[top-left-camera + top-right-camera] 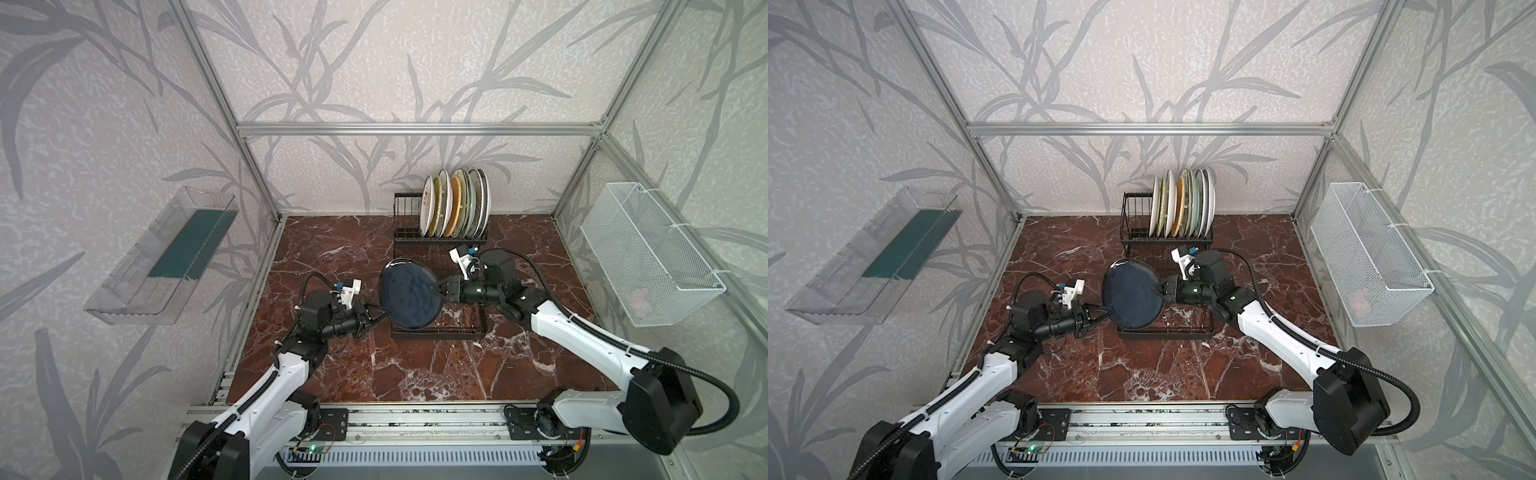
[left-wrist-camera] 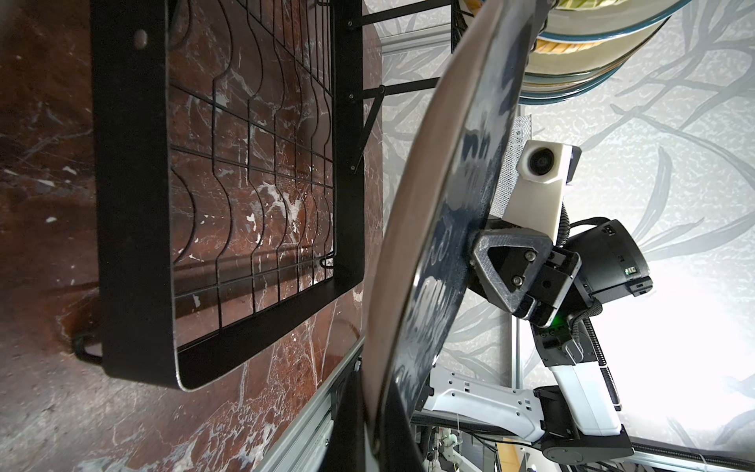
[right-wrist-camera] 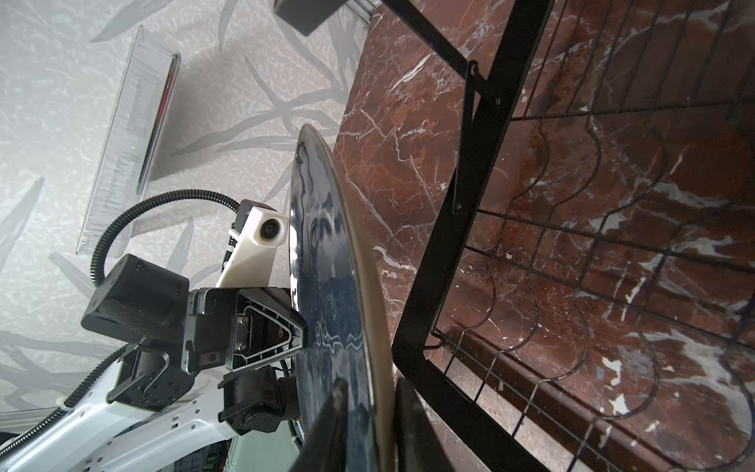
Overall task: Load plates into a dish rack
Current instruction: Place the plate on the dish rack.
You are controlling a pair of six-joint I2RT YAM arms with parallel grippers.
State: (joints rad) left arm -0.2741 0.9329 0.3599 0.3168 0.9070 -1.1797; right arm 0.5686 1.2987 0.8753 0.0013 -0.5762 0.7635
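Observation:
A glossy black plate (image 1: pixel 409 293) (image 1: pixel 1131 297) hangs tilted over the flat grid tray of the black wire dish rack (image 1: pixel 436 332) (image 1: pixel 1163 332). My left gripper (image 1: pixel 384 311) (image 1: pixel 1106 311) is shut on its left rim, and my right gripper (image 1: pixel 436 287) (image 1: pixel 1158 288) is closing on its right rim. Seen edge-on in the left wrist view, the plate (image 2: pixel 470 184) runs down between that gripper's (image 2: pixel 376 425) fingers. The right wrist view has the plate (image 3: pixel 327 253) between the right gripper's (image 3: pixel 374 412) fingers. Several plates (image 1: pixel 455 203) (image 1: pixel 1183 203) stand upright in the rack's raised slotted section.
A clear plastic bin (image 1: pixel 162 257) hangs on the left wall. On the right wall hangs a white mesh basket (image 1: pixel 648 253). Aluminium frame posts stand at the back corners. The rack's left slots (image 1: pixel 405 208) hold nothing. The red marble tabletop (image 1: pixel 415 374) lies in front of the rack.

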